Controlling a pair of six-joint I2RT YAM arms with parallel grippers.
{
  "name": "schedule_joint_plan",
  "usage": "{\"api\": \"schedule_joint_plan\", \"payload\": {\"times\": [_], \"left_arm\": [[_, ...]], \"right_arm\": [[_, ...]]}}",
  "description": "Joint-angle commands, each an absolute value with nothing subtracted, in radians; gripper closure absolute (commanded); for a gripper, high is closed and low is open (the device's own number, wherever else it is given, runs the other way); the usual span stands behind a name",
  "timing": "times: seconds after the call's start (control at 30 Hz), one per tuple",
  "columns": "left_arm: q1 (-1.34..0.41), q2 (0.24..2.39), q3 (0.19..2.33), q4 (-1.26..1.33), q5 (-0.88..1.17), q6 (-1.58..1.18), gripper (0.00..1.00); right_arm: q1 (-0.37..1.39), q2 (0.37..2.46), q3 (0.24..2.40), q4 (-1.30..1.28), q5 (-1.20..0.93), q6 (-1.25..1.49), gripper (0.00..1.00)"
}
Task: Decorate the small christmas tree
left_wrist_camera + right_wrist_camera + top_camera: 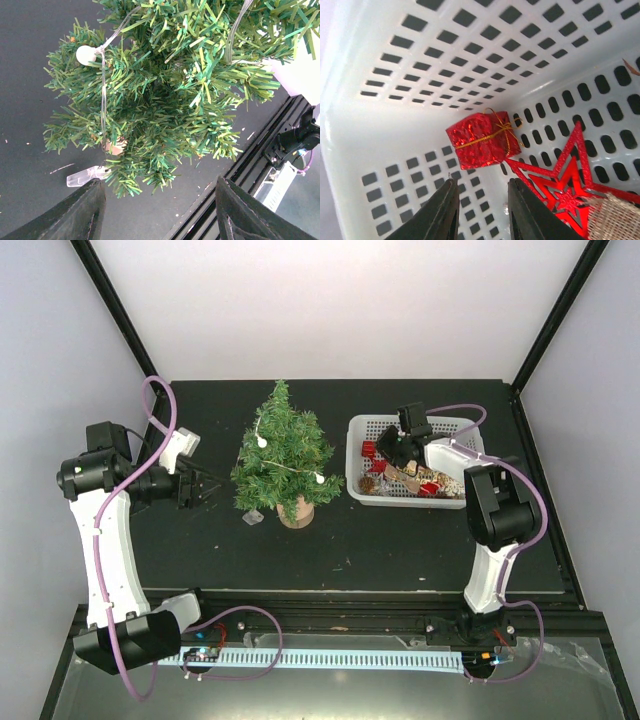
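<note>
1. From above, we see the small christmas tree (283, 460) upright at mid-table, at 3 o'clock from our left gripper (205, 487). The right gripper (395, 447) dips into the white basket (352, 465) of ornaments.
2. Left wrist: fingers spread wide and empty, tree at 12 o'clock.
3. Right wrist: fingers narrowly parted, holding nothing. The red gift box (482, 140) lies at 12 o'clock and the red star (565, 185) at 3.

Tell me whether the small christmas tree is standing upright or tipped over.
Upright. The small christmas tree stands on its round wooden base, crown above it, with a light string draped over its branches.
</note>
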State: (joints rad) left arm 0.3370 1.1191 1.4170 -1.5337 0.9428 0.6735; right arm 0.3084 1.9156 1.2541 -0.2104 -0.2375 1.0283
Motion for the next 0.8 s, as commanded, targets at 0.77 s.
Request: {"api": "schedule_joint_plan", "payload": {"times": [0.77], "left_arm": [[0.34, 1.125, 1.413, -1.551, 0.962, 0.704, 0.39]], "right_arm": [[0.339, 2.054, 1.372, -0.204, -0.236, 1.06, 0.89]]}}
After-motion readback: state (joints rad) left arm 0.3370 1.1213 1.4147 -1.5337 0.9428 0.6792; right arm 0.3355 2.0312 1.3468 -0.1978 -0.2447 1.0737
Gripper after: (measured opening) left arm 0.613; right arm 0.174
